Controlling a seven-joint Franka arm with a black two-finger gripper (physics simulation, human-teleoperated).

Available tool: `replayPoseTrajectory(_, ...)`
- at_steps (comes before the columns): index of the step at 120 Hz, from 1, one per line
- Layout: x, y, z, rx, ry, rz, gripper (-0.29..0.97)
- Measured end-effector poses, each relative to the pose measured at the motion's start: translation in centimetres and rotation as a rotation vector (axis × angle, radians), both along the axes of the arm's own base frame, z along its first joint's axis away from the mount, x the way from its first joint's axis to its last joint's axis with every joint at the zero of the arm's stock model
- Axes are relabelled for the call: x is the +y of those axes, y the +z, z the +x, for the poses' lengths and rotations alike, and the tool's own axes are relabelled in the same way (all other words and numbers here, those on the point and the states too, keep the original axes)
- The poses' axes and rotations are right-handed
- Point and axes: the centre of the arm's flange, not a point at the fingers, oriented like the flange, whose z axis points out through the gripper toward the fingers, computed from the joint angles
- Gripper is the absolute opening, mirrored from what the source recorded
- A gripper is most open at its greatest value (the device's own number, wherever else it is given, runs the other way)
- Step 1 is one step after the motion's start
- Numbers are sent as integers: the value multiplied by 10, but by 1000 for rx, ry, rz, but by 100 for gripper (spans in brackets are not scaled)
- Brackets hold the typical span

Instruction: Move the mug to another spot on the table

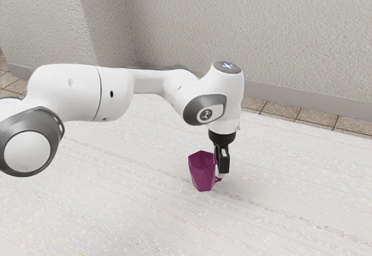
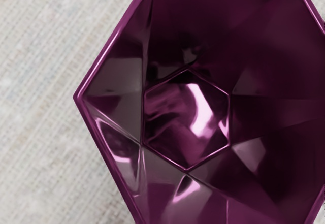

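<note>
Our hand [image 1: 223,173] is down right against the purple mug [image 1: 202,170] on the worktop [image 1: 290,204]; we can't tell if it's gripping.

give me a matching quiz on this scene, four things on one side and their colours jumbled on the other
Things:
1. mug
2. gripper
3. table
4. floor tiles

Colours:
a. black
b. brown
c. purple
d. pale off-white

Pairs: 1-c, 2-a, 3-d, 4-b
</note>
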Motion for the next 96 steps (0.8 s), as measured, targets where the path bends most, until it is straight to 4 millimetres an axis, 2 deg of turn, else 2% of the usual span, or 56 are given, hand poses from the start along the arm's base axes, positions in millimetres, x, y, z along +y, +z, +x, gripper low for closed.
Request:
replayPoseTrajectory(26, -2, -13, 1, 3, -6, 1, 68)
replayPoseTrajectory(96, -1, -23, 0, 13, -10, 10, 68)
